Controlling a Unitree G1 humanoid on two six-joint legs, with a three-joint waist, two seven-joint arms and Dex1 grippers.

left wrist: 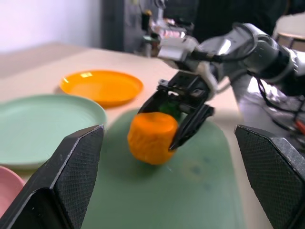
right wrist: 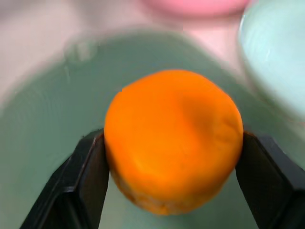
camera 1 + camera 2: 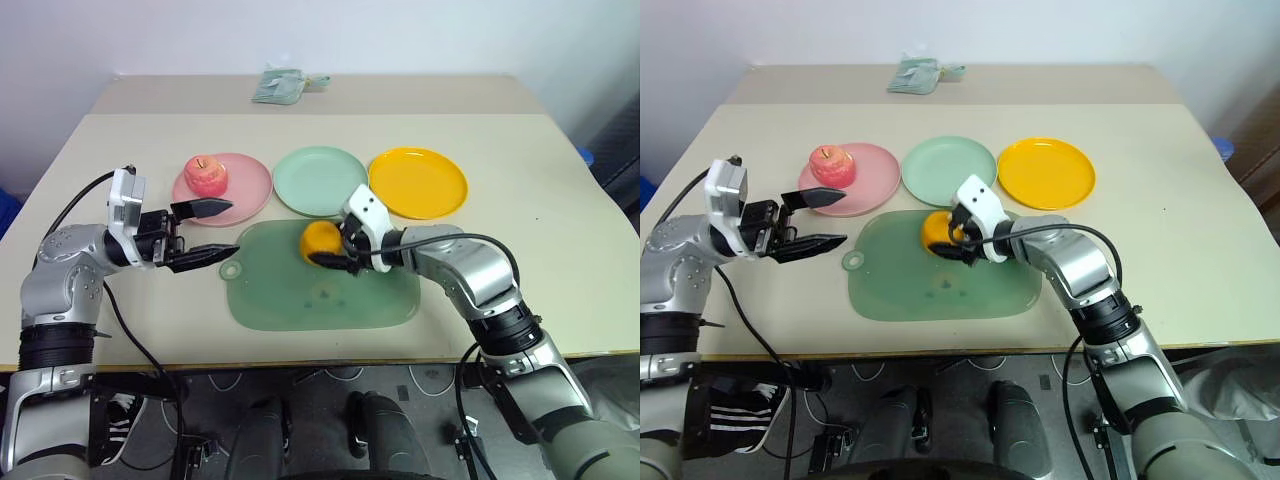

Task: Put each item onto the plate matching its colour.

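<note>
Orange fruit [image 2: 174,140] on green mat [image 3: 300,300] was clamped between right gripper [image 3: 345,255] jaws for transfer to yellow-orange plate [image 3: 418,183]; left gripper [image 3: 205,232] jaws were held wide open, empty, beside pink plate [image 3: 245,185]

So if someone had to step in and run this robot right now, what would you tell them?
Right tool: shut on the orange, which sits on the green mat.
Left tool: open, empty, hanging beside the pink plate.
Done: the apple lies on the pink plate.
Left: carry the orange to the yellow plate. The mint plate is bare, and I can spot a green item just behind the orange.
</note>
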